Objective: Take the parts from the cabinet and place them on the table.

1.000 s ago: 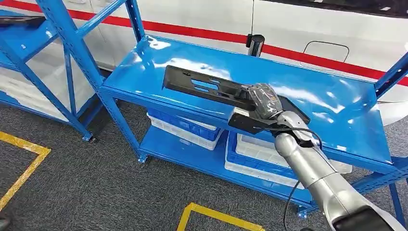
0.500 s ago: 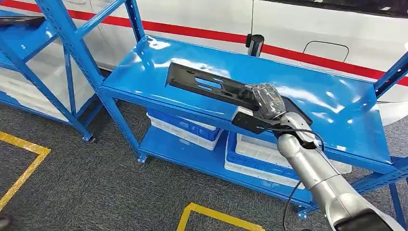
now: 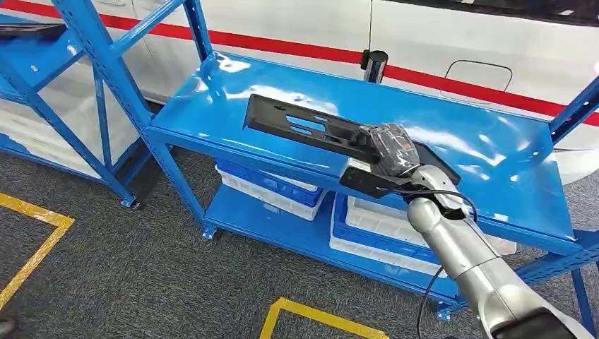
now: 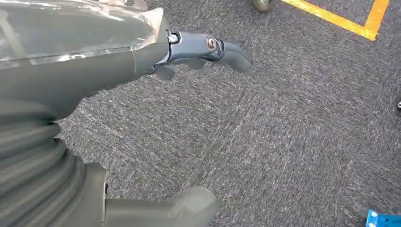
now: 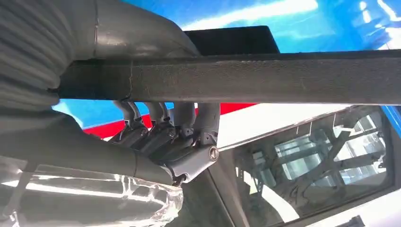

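Note:
A long flat black part (image 3: 311, 127) with slots lies across the top of the blue shelf (image 3: 487, 152), its left end raised slightly off the surface. My right hand (image 3: 388, 148), wrapped in clear plastic, grips the part near its right end. In the right wrist view the fingers (image 5: 179, 125) curl around the part's dark edge (image 5: 265, 78). My left hand (image 4: 156, 127) hangs over grey carpet with its fingers (image 4: 222, 47) apart and nothing in it.
Blue and white bins (image 3: 272, 187) sit on the lower shelf. A second blue rack (image 3: 42, 63) stands at left with a dark part (image 3: 28, 30) on it. A white vehicle with a red stripe (image 3: 438, 42) is behind. Yellow floor tape (image 3: 42, 233) marks the carpet.
The black part's left end has lifted a little off the shelf and the part shifted slightly right with my right hand.

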Robot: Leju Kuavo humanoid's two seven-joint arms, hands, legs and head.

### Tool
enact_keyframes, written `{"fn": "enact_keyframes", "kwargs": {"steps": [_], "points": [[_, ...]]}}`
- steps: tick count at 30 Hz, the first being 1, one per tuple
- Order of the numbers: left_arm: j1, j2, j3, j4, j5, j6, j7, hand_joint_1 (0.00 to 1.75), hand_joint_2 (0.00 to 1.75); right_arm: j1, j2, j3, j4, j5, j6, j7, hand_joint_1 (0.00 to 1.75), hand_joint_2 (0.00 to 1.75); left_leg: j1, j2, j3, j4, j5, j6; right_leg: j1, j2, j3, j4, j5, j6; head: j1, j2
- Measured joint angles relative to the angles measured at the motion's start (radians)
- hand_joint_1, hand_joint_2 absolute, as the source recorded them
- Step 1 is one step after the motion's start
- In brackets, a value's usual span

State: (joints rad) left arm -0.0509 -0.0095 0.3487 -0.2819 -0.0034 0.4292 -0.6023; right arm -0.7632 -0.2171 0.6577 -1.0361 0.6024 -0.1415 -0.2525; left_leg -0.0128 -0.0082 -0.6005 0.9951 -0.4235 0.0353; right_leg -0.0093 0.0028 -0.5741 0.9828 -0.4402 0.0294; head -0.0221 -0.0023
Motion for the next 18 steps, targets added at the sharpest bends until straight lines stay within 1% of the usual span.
{"fn": "enact_keyframes", "kwargs": {"steps": [6,7,8,10,11,12,13,14,15,16,17,18], "points": [[0.0,0.0,0.0,0.0,0.0,-0.003,0.004,0.0,1.75,0.0,-0.001,0.0,0.0,0.0,0.003,0.0,1.47,1.75,0.0,0.0,0.0,0.0,0.0,0.0,0.0,0.0,0.0,0.0,0.0,0.0,0.0,0.0],[0.0,0.0,0.0,0.0,0.0,-0.003,0.004,0.0,1.75,0.001,-0.001,0.0,0.0,0.0,0.003,0.0,1.47,1.75,-0.004,0.0,-0.002,0.005,-0.004,0.006,-0.008,0.0,-0.001,-0.003,0.001,0.002,-0.001,0.0],[0.0,0.0,0.0,0.0,0.0,-0.003,0.004,0.0,1.75,0.001,-0.001,0.0,0.0,0.001,0.004,0.0,1.47,1.75,-0.003,0.0,-0.003,0.007,-0.006,0.008,-0.011,-0.001,0.0,-0.003,0.001,0.002,-0.001,0.0],[0.0,0.001,0.0,0.0,0.0,-0.005,0.005,0.0,1.75,0.002,-0.001,0.0,0.0,0.002,0.008,0.0,1.47,1.75,-0.003,0.0,-0.004,0.006,-0.007,0.011,-0.013,-0.001,0.001,-0.004,0.001,0.004,0.0,0.0],[0.0,0.001,0.0,0.0,0.0,-0.009,0.005,0.0,1.75,0.002,0.0,0.0,0.0,0.002,0.009,0.0,1.47,1.75,-0.004,0.0,-0.003,0.006,-0.003,0.014,-0.013,-0.001,0.002,-0.006,0.006,0.008,-0.001,0.0],[0.0,0.001,0.0,0.0,0.0,-0.009,0.006,0.0,1.75,0.002,-0.001,-0.001,0.0,0.002,0.01,0.0,1.47,1.75,0.003,0.002,0.003,-0.007,0.005,0.021,-0.005,0.0,0.002,-0.004,0.003,0.011,0.0,0.0],[-0.001,0.0,0.0,0.0,-0.001,-0.01,0.006,0.0,1.75,0.003,-0.003,-0.002,0.0,0.003,0.01,0.0,1.47,1.75,0.008,0.006,0.008,-0.013,0.011,0.024,-0.01,-0.002,-0.01,0.019,-0.017,0.008,-0.001,0.0],[-0.001,0.001,0.0,-0.001,-0.003,-0.011,0.006,0.0,1.75,0.002,-0.003,-0.002,0.0,0.003,0.011,0.0,1.47,1.75,0.011,0.006,0.007,-0.015,0.014,0.029,-0.007,-0.001,-0.031,0.07,-0.051,0.0,0.003,0.0],[-0.002,0.001,0.0,-0.001,-0.005,-0.012,0.007,0.0,1.75,0.003,-0.003,-0.002,0.0,0.003,0.011,0.0,1.47,1.75,0.012,0.006,0.006,-0.015,0.012,0.03,-0.008,-0.002,-0.066,0.148,-0.088,-0.005,0.005,0.0],[-0.002,0.0,0.0,-0.001,-0.006,-0.012,0.007,0.0,1.75,0.005,-0.003,-0.002,0.0,0.005,0.011,0.0,1.47,1.75,0.011,0.006,0.004,-0.015,0.012,0.03,-0.007,-0.001,-0.105,0.237,-0.121,-0.008,0.004,0.0],[-0.002,0.0,0.0,-0.001,-0.006,-0.012,0.007,0.0,1.75,0.01,-0.004,-0.002,0.0,0.006,0.011,0.0,1.47,1.75,0.011,0.006,0.003,-0.014,0.012,0.029,-0.007,-0.001,-0.136,0.309,-0.144,-0.005,0.004,0.0],[-0.001,0.0,0.0,-0.001,-0.006,-0.014,0.007,0.0,1.75,0.014,-0.005,-0.002,0.0,0.007,0.011,0.0,1.47,1.75,0.012,0.005,0.002,-0.014,0.012,0.029,-0.008,-0.002,-0.146,0.333,-0.143,0.001,0.004,0.0]]}}
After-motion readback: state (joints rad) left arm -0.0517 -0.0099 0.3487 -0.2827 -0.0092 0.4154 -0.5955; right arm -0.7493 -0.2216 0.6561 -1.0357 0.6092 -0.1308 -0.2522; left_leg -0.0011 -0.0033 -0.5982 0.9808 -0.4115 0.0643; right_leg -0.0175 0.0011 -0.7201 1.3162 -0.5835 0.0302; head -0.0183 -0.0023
